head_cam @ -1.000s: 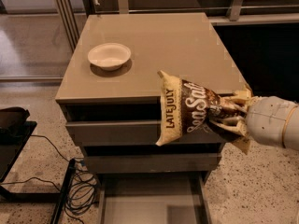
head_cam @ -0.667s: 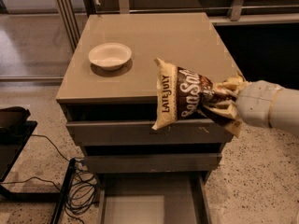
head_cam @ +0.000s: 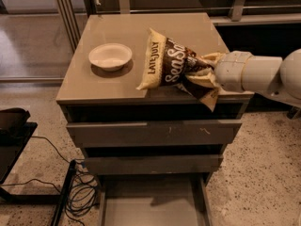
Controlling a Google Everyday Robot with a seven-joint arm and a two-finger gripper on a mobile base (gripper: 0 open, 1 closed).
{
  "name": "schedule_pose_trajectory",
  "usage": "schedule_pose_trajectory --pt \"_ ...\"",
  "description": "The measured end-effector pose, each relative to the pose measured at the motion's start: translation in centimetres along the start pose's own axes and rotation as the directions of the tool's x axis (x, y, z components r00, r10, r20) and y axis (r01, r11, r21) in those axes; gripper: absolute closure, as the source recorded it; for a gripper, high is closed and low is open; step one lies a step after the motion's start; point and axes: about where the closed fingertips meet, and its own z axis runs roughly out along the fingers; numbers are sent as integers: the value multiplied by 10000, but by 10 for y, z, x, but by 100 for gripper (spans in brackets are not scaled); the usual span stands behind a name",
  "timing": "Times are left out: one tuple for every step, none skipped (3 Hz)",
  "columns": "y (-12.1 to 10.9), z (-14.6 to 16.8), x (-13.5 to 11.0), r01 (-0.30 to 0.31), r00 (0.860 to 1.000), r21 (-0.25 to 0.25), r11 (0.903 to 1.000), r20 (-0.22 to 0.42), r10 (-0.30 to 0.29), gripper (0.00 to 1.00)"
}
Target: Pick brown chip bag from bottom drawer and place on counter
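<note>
The brown chip bag (head_cam: 165,62) is pinched at its crumpled right end by the end effector (head_cam: 200,73), which is reached in from 3 o'clock. A second ago the bag was held in front of the upper drawer fronts (head_cam: 153,133), with its upper part above the cabinet's top edge. It has since been raised and carried over the front right part of the surface (head_cam: 188,29), at about 4 o'clock from the white bowl (head_cam: 110,55). Its lower left corner is seen at or just above the surface, but contact cannot be confirmed. The bottom drawer (head_cam: 150,206), at 6 o'clock, stands pulled out. The pick is judged done, and only lowering and release are judged to remain.
</note>
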Motion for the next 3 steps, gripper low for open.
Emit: schedule_pose_trajectory --pt "-15 27 -3 -701 9971 -127 9975 281 704 100" --pt "-38 38 -10 -784 9967 -41 9969 204 785 100" --pt "-60 42 10 -1199 9923 336 9922 -270 1208 100"
